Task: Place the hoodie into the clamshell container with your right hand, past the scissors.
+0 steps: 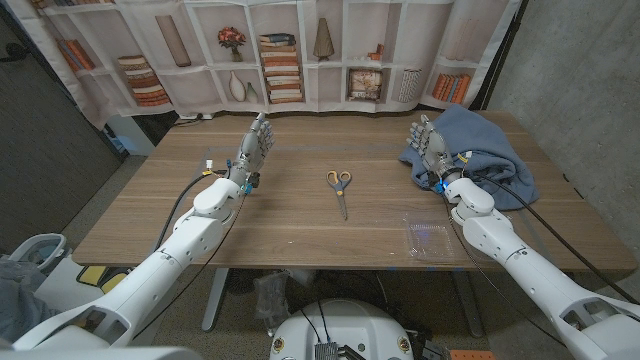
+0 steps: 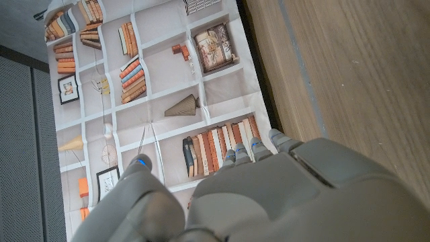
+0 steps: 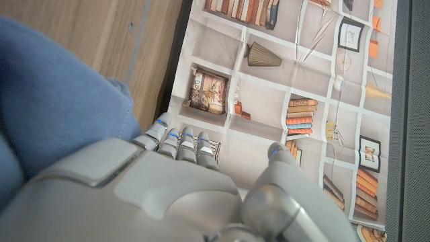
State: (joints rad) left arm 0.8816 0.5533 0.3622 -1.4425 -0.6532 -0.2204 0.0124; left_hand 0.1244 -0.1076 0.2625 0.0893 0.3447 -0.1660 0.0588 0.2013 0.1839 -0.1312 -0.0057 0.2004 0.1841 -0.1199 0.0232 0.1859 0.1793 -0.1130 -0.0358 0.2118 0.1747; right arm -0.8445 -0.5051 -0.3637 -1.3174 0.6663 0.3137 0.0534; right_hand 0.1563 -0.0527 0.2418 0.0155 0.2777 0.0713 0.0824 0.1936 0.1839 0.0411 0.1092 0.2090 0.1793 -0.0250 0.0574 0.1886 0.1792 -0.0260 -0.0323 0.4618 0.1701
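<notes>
Desk: wooden, bookshelf-print backdrop behind it. Hoodie: blue, bunched at the far right of the desk. Clear container: near right, faint, lid position hard to tell. Right hand: upright, fingers apart, holding nothing, against the hoodie's left edge. Left hand: upright, fingers spread, empty, far left. Scissors: mid-desk, between the hands.
</notes>
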